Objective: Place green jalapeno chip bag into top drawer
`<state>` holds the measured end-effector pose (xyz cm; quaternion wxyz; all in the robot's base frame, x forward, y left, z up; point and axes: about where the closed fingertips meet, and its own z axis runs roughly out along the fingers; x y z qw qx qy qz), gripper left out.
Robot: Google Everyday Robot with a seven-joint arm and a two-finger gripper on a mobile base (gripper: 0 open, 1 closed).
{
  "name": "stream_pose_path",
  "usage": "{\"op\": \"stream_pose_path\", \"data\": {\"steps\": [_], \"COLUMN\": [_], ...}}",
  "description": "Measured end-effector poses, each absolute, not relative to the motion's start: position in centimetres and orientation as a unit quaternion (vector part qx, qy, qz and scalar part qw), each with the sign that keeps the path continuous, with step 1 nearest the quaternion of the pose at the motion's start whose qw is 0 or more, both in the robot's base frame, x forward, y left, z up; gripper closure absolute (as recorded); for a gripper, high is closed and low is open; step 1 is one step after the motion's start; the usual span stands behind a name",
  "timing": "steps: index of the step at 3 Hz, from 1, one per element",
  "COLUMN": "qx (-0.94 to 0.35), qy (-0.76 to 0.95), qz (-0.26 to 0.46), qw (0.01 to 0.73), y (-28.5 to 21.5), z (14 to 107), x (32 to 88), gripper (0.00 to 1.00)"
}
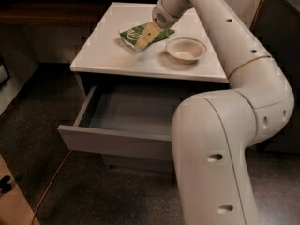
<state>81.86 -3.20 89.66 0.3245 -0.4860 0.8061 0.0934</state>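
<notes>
**One end effector above the bag, drawer standing open**

One camera view takes in the scene from above and in front. The white desk (101, 48) carries two things. The green jalapeno chip bag (130, 33) lies flat about midway between the left and right edges, a little nearer the back edge than the front. A beige bowl (186, 49) sits just beside it, toward the right edge, apart from the bag and upright.

The end effector (142, 42) is above the bag, and its tan tip slants across the foil toward the front-left corner of the desk. It covers the middle of the bag, so green shows on either side of it. Whether it is clenched on the bag or released cannot be told from here.

The pale arm (225, 29) reaches in from the right, over the bowl's side of the desk, and its bulky lower segments fill the right foreground.

Under the front edge of the desk, the top drawer (112, 142) is pulled well out, a grey box. An orange cable (51, 182) trails over the dark floor (93, 196) at lower left.
</notes>
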Motion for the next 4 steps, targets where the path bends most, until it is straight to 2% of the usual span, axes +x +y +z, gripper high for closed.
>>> {"op": "stream_pose_path", "data": {"steps": [3,4], "qx": [-0.440,-0.433], "qy": [0.827,0.835], "qz": [0.094,0.098], "qw": [0.338,0.325], "y": [-1.8,-1.3], "z": [85.6,84.1], "x": [86.9,87.1], "gripper": [0.00,0.18]}}
